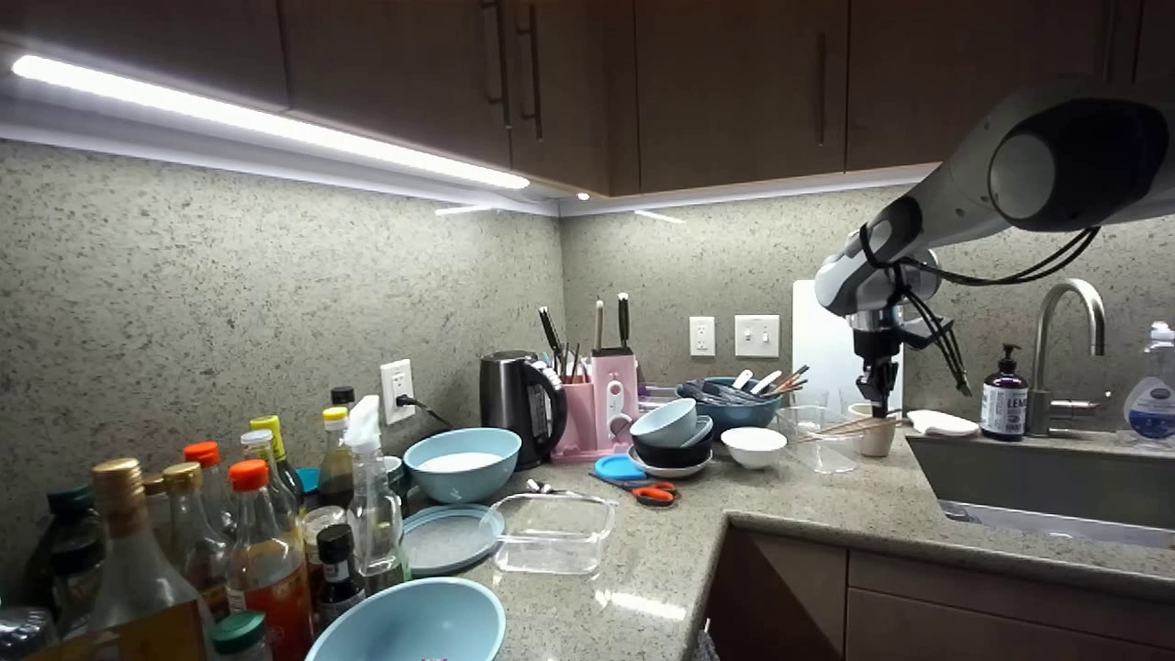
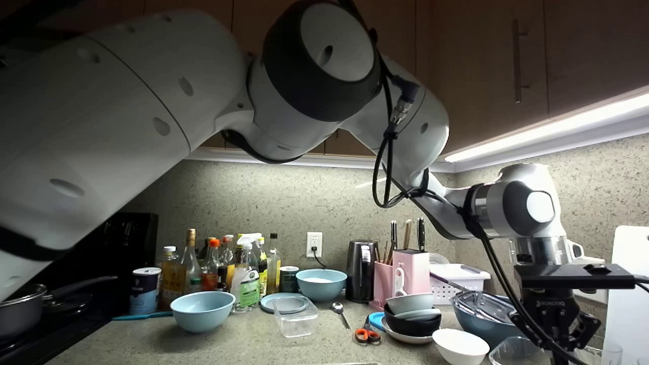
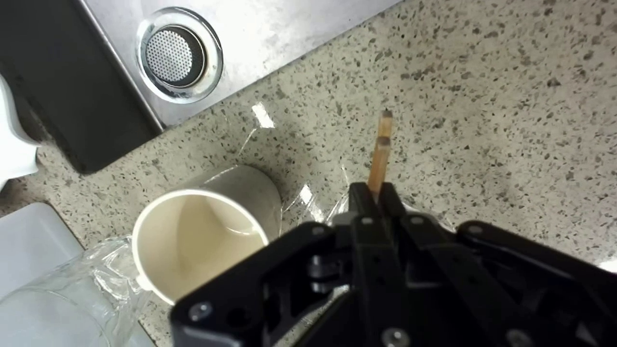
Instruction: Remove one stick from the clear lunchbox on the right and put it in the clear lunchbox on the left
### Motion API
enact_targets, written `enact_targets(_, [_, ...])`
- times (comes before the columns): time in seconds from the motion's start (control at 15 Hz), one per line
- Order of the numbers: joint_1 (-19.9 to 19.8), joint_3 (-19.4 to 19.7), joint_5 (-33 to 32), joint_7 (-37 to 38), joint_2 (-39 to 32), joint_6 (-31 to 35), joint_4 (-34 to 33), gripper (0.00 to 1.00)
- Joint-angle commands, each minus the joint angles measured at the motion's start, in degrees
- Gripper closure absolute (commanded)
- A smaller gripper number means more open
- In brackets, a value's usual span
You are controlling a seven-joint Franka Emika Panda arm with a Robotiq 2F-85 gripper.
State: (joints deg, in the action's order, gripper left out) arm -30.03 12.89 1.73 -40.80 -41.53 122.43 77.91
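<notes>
Robot arm arches over the counter, its gripper pointing down, jaws pinched on thin sticks.

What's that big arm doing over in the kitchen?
A robot arm is gripping thin wooden sticks, apparently two, in its closed hand. The hand hovers above the counter, near a mug and a clear container. Further along, beside the spray bottle, sits a clear lunchbox with no stick showing inside, so the sticks seem not yet delivered.
</notes>
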Motion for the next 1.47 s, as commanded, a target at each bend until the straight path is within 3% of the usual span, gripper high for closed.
enact_targets(0.0, [1.65,1.09,-0.91,2.22,4.64,1.97,4.86,0.97])
enact_targets(0.33, [3.06,2.24,-1.23,3.35,7.42,1.63,7.00,0.96])
enact_targets(0.53, [4.60,3.46,-1.54,5.09,11.20,-2.35,10.06,0.96])
enact_targets(0.87, [5.28,1.77,-2.97,4.70,22.24,-5.75,19.52,0.96])
enact_targets(1.4, [10.57,1.94,-9.36,6.93,37.59,-5.08,33.45,0.96])
